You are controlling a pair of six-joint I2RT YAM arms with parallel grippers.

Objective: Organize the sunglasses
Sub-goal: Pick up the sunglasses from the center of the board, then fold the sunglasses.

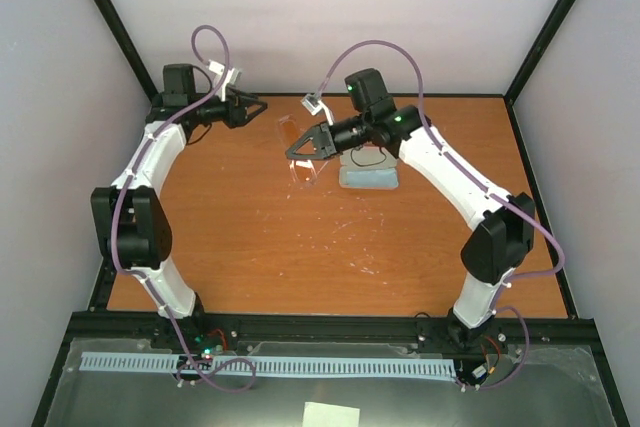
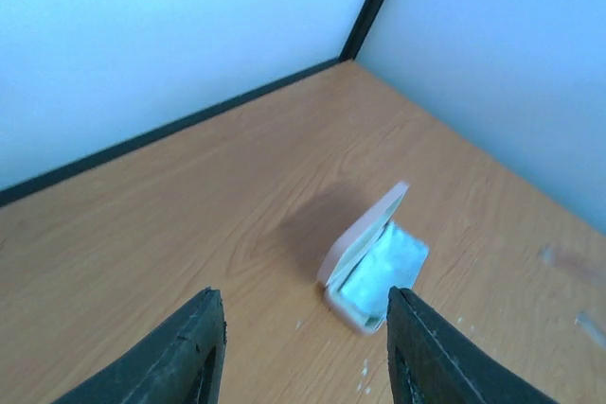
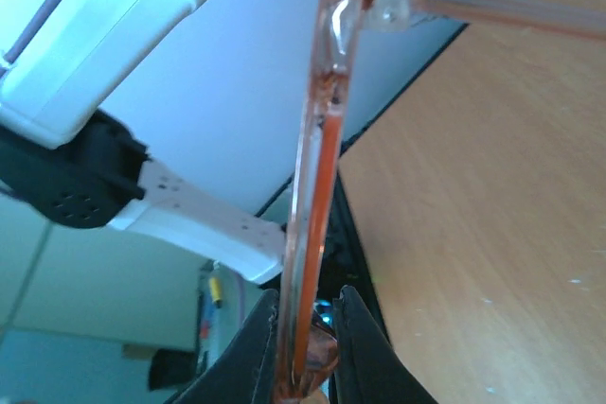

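Bare table lies open toward the near edge; the open case, right gripper and sunglasses crowd the far middle.

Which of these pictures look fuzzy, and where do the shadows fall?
Left wrist view: the case looks soft and throws a dark shadow leftward on the table. Right wrist view: the sunglasses, pinched in the right gripper, are fairly crisp, everything behind hazy. Top view: even light, faint shadows.
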